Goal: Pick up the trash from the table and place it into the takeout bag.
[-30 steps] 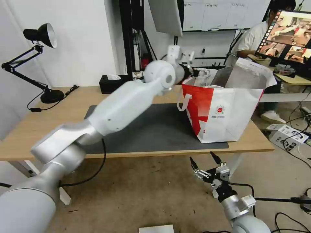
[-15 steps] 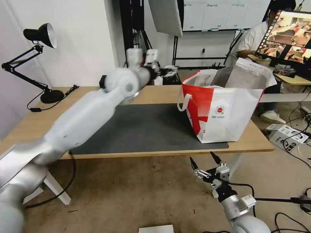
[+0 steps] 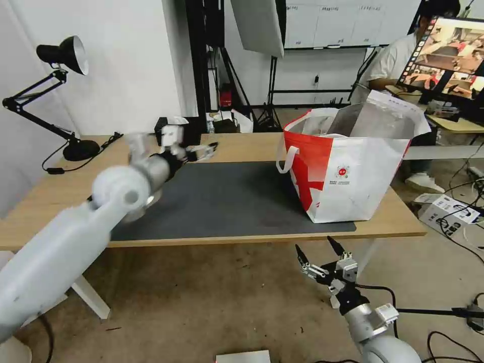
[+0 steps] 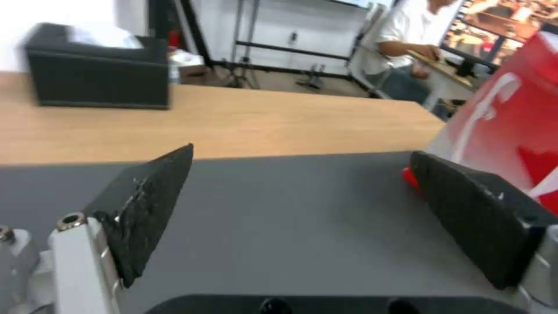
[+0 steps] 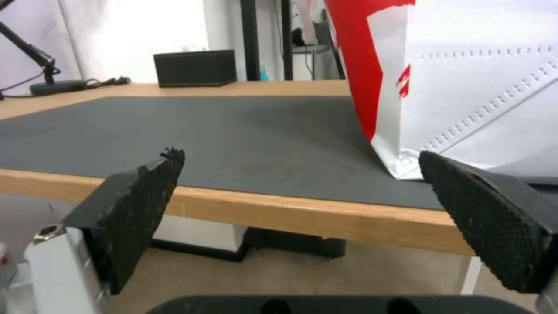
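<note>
Counting one takeout bag [image 3: 353, 171], two empty open hands: left hand [image 3: 204, 149], right hand [image 3: 318, 252].

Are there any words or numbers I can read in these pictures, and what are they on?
None can be read.
Takeout bag: small round red logo with tiny lines under it, too small.
Whiteboard: faint writing, too small.
Cardboard box on the floor: dark marks, too blurred.
Monitor: pictures, no readable text.
</note>
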Controlling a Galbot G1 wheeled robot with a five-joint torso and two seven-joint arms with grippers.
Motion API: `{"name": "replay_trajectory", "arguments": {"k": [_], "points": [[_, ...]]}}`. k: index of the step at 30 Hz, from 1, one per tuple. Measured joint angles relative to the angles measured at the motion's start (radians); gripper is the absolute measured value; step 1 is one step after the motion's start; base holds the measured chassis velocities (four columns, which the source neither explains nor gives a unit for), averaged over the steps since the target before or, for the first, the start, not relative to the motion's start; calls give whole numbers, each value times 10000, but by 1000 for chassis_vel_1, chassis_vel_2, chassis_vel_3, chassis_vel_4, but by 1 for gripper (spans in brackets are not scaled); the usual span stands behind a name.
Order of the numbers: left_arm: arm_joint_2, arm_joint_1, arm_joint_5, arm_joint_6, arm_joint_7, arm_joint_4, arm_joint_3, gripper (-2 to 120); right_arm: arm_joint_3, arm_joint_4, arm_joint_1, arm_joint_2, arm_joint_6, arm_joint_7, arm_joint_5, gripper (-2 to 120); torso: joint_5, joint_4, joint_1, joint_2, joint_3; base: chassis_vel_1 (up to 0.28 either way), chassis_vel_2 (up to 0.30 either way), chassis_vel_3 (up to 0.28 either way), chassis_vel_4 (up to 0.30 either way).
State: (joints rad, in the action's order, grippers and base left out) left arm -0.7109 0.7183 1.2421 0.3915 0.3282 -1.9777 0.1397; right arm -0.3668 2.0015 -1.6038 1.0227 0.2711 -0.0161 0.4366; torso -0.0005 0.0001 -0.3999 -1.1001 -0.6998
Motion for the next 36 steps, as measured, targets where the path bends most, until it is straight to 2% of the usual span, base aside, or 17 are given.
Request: {"name": "replay_trajectory", "arguments": {"k": [1,4,5,8,9,11,12,13,15,16,18,19,22,26,36], "points": [[0,0,0,0,0,0,0,100,0,0,0,0,0,0,0,100,0,0,0,0,0,0,0,0,0],[-17,2062,-963,-904,-223,-510,1114,100,0,1,0,0,0,0,0,100,1,3,0,0,0,0,0,0,0],[-17,2062,-963,-904,-223,-510,1114,100,0,1,0,0,0,0,0,100,1,3,0,0,0,0,0,0,0],[-608,3132,-2451,-2350,-513,-362,1271,100,0,1,0,1,0,0,0,100,2,-4,1,0,0,0,0,0,0],[-608,3132,-2451,-2350,-513,-362,1271,100,0,1,0,1,0,0,0,100,2,-4,1,0,0,0,0,0,0],[-1042,3998,-3746,-3529,-802,-210,1640,100,-1,1,0,0,0,0,0,100,5,-8,-2,1,-1,0,0,0,0],[-1042,3998,-3746,-3529,-802,-210,1640,100,-1,1,0,0,0,0,0,100,5,-8,-2,1,-1,0,0,0,0],[-1313,4568,-4356,-4046,-927,-146,1983,100,0,0,0,0,0,-1,0,100,6,-5,-1,1,-1,0,0,0,0],[-1714,5544,-5017,-4597,-1056,-130,2522,100,0,0,-1,1,0,0,0,100,3,0,0,0,0,0,0,0,0],[-1714,5544,-5017,-4597,-1056,-130,2522,100,0,0,-1,1,0,0,0,100,3,0,0,0,0,0,0,0,0],[-2153,6542,-5577,-4901,-1086,-224,3122,100,0,1,0,0,0,1,0,100,4,0,0,0,0,0,0,0,0],[-2153,6542,-5577,-4901,-1086,-224,3122,100,0,1,0,0,0,1,0,100,4,0,0,0,0,0,0,0,0],[-2710,7447,-6274,-5309,-1112,-251,3693,100,-1,1,-1,0,0,0,0,100,6,-1,0,0,0,0,0,0,0],[-3219,8015,-6914,-5617,-1119,-247,4009,100,-1,0,-1,0,0,0,0,100,7,-2,0,0,0,0,0,0,0],[-4333,8832,-7707,-5977,-1452,-197,4250,100,0,1,-1,0,0,0,0,100,6,-2,0,0,-1,0,0,0,0]]}}
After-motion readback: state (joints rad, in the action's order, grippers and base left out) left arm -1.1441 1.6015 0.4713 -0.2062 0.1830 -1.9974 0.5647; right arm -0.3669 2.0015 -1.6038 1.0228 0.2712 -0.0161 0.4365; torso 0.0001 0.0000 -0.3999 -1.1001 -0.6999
